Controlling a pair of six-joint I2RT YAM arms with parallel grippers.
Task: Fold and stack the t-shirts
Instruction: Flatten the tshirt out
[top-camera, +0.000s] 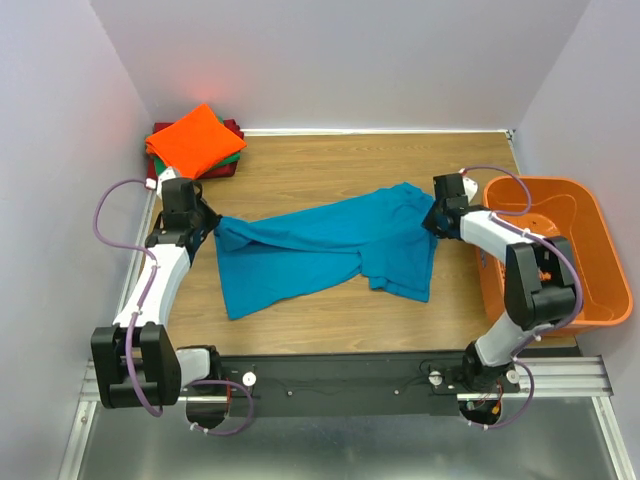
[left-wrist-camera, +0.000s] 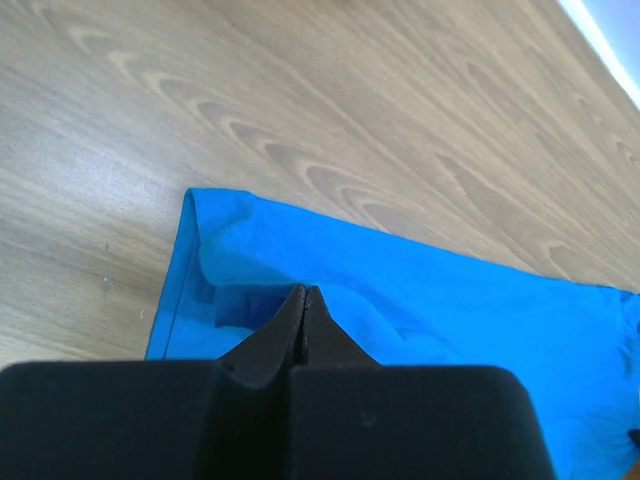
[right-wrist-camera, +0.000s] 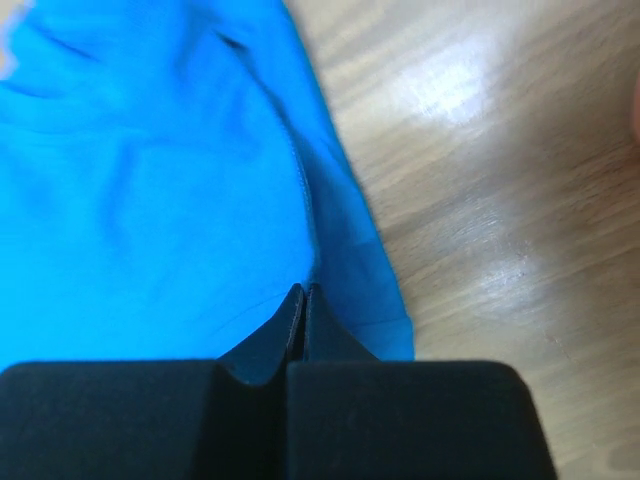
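The teal-blue t-shirt (top-camera: 320, 250) lies crumpled across the middle of the table, its upper edge slack between my two grippers. My left gripper (top-camera: 210, 228) is shut on the shirt's left edge; in the left wrist view its tips (left-wrist-camera: 305, 290) meet in bunched blue cloth (left-wrist-camera: 450, 300). My right gripper (top-camera: 430, 220) is shut on the shirt's right edge; in the right wrist view its tips (right-wrist-camera: 303, 290) meet by a seam of the cloth (right-wrist-camera: 150, 200). A folded orange t-shirt (top-camera: 193, 138) tops a stack over a green one (top-camera: 226, 161) and a dark red one (top-camera: 233, 127) at the back left corner.
An orange plastic basket (top-camera: 597, 240) stands at the right edge of the table, just beyond my right arm. Purple walls close in on the left, back and right. Bare wood shows in front of and behind the shirt.
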